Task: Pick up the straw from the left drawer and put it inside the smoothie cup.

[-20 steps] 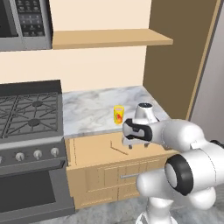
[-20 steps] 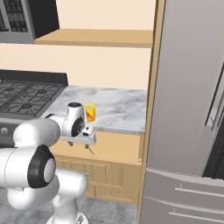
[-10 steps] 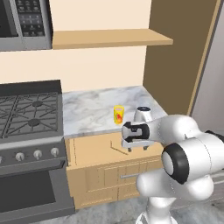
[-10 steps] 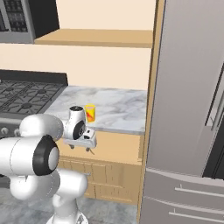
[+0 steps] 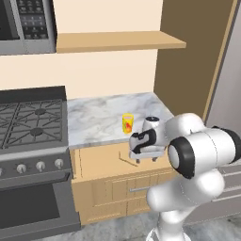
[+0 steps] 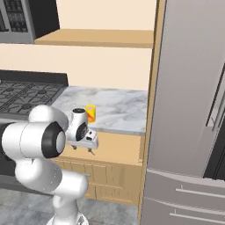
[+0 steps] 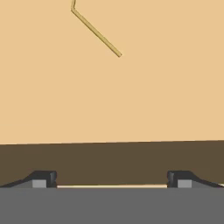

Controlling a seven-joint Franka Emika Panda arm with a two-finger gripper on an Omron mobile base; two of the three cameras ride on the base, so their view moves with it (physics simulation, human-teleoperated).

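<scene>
One thin bent straw (image 7: 95,32) on smooth light-wood drawer (image 5: 101,160) floor, end effector (image 7: 111,178) spread wide, empty.

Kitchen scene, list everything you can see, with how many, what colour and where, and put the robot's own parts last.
Straw: one, thin, tan-brown, bent end, lying flat in the open drawer.
Drawer: one, light wood, pulled out under the counter.
Cup: one, yellow with a red mark, near the counter's front edge.
Counter: one, grey-white marble, right of the stove.
Stove: one, dark burners, grey front with knobs, left.
Microwave: one, grey, upper left.
Shelf: one, light wood, on the wall.
Fridge: one, grey, right.
Arm: one, white with dark joints.
Tool: one, open, above the drawer, right of the straw.
</scene>
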